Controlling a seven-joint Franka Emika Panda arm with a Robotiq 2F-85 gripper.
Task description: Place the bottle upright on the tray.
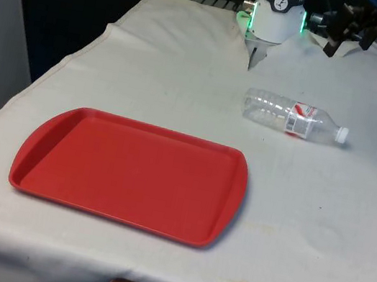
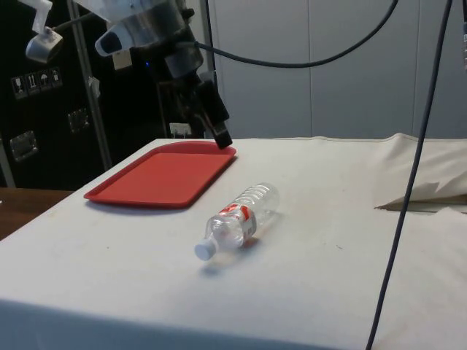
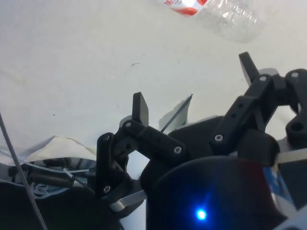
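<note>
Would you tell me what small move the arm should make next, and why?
Probably lower the open gripper toward the bottle: the bottle lies on its side on the cloth, apart from the red tray, and the gripper holds nothing, well above the table.

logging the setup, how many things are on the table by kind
bottle: 1, clear plastic, lying on its side on the cloth
tray: 1, red, nothing on it
total: 2

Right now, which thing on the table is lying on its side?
The clear plastic bottle, lying on the cloth with its white cap sideways; the red tray sits flat.
</note>
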